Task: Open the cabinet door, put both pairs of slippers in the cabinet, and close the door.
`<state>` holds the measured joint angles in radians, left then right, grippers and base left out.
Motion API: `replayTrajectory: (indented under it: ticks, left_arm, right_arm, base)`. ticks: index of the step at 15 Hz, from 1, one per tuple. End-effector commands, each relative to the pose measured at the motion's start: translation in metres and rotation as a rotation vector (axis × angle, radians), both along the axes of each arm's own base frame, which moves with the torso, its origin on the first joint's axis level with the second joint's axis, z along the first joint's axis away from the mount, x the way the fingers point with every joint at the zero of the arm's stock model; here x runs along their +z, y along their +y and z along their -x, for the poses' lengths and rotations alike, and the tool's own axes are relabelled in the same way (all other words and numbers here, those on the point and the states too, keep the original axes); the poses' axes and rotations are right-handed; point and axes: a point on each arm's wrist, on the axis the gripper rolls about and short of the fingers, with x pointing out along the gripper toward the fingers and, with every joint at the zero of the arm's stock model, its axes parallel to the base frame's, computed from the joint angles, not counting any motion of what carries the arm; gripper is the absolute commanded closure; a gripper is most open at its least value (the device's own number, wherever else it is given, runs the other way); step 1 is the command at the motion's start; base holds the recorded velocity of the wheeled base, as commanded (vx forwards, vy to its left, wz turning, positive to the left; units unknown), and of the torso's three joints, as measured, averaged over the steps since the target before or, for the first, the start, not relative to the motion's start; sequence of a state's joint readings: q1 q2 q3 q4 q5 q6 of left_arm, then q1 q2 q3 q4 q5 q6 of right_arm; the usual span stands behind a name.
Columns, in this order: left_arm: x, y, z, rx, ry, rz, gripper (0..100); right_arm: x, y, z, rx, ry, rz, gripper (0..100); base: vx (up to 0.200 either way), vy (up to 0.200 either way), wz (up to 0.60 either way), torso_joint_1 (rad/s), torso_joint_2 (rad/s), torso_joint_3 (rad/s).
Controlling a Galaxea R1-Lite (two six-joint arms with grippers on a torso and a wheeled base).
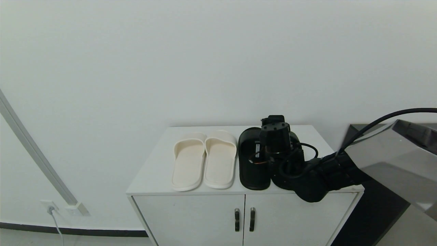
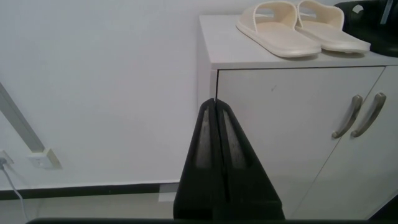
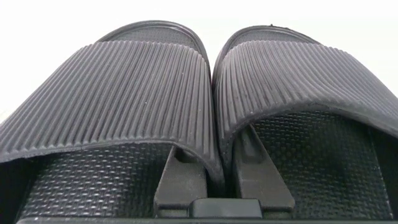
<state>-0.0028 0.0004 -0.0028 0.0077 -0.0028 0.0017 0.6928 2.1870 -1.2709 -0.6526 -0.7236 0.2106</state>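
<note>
Backing onto white wall, cabinet bears black slippers.

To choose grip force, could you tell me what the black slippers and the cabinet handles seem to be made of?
The black slippers look like soft matte rubber or foam: ribbed straps, pebbled footbeds. The cabinet handles look like brushed metal: grey satin sheen, though coated plastic is possible.

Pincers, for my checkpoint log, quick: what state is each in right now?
Left pincer: closed, holding nothing.
Right pincer: closed on the black slippers, pinching their adjoining inner edges.
</note>
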Motion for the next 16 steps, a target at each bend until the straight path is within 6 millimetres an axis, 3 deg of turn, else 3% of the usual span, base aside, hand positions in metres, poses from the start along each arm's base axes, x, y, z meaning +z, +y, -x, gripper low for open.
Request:
replayTrajectory:
  ticks: [1, 6, 10, 16]
  left_arm:
    - [0.000, 0.000, 0.000, 0.001, 0.001, 0.000, 100]
    - [0.000, 0.000, 0.000, 0.009, 0.001, 0.000, 100]
    - [0.000, 0.000, 0.000, 0.002, 0.001, -0.001, 100]
    - [0.000, 0.000, 0.000, 0.002, 0.001, -0.003, 100]
  right_arm:
    - [0.014, -0.003, 0.004, 0.003, -0.024, -0.005, 100]
    - [0.041, -0.017, 0.036, 0.131, -0.033, 0.019, 100]
    - [0.062, -0.036, 0.100, 0.451, -0.029, 0.061, 100]
    - [0.069, -0.072, 0.154, 0.846, -0.042, 0.061, 100]
  base:
    - [0.000, 0.000, 0.00, 0.000, 0.00, 0.000]
    - [0.000, 0.000, 0.00, 0.000, 0.00, 0.000]
    - [0.000, 0.000, 0.00, 0.000, 0.00, 0.000]
    - [0.000, 0.000, 0.00, 0.000, 0.00, 0.000]
